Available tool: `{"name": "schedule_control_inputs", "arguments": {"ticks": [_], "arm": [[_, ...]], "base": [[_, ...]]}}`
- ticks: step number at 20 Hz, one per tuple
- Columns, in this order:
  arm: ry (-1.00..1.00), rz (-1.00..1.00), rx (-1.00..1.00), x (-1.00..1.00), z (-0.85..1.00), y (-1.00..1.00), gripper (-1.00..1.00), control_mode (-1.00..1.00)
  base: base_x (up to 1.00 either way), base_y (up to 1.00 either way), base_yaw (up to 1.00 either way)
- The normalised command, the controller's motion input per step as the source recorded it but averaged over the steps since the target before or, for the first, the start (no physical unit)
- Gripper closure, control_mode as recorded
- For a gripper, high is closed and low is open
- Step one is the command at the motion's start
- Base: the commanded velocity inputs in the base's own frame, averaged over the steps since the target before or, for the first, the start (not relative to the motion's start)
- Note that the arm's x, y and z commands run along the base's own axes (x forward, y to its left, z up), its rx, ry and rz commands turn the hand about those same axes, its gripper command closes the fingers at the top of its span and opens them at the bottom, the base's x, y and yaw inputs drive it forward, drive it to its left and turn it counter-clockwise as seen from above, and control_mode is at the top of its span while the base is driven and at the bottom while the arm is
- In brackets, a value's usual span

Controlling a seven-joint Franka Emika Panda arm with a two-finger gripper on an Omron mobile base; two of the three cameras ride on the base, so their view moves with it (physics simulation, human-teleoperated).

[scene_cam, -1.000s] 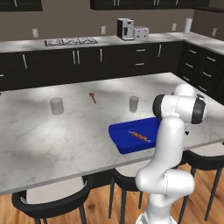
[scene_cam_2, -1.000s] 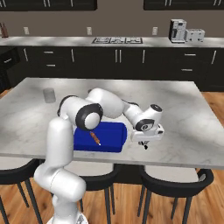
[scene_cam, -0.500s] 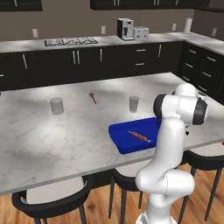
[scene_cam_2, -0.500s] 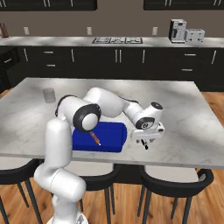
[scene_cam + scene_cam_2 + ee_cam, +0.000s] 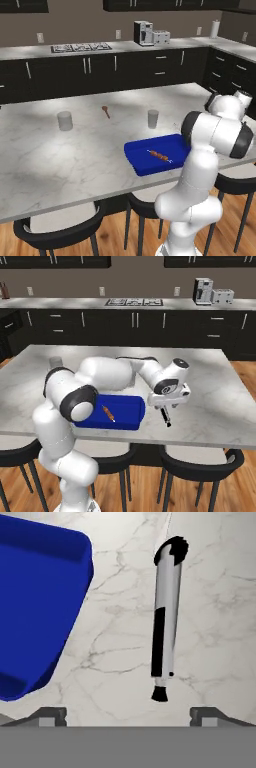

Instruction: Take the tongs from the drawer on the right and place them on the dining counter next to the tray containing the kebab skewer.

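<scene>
The tongs (image 5: 166,619) lie flat on the pale marble counter (image 5: 215,401) just beside the blue tray (image 5: 125,411), apart from its rim, and the kebab skewer (image 5: 108,413) rests inside that tray. The claw (image 5: 166,406) is spread wide, its fingertips (image 5: 50,716) standing well to either side of the tongs and pinching nothing. The likeliest slip from here, I judge, is a sideways pull-away: a fingertip could catch the tongs and drag them off toward the counter's near edge, or knock them against the tray. The arm reaches over the tray from its near side, elbow bent, wrist turned down so the hand looks almost straight onto the counter beside the tray.
</scene>
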Motion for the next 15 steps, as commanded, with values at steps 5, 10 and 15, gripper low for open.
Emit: {"name": "schedule_control_inputs", "arguments": {"ticks": [5, 10, 15], "arm": [[-0.05, -0.05, -0.18, -0.72, 1.00, 0.57, -1.00, -1.00], [-0.03, -0.05, -0.31, -0.81, 0.90, 0.93, -1.00, -1.00], [-0.04, -0.21, -0.13, -0.83, 0.72, 0.61, -1.00, -1.00]], "base": [[0.00, 0.00, 0.00], [0.00, 0.00, 0.00], [0.00, 0.00, 0.00]]}}
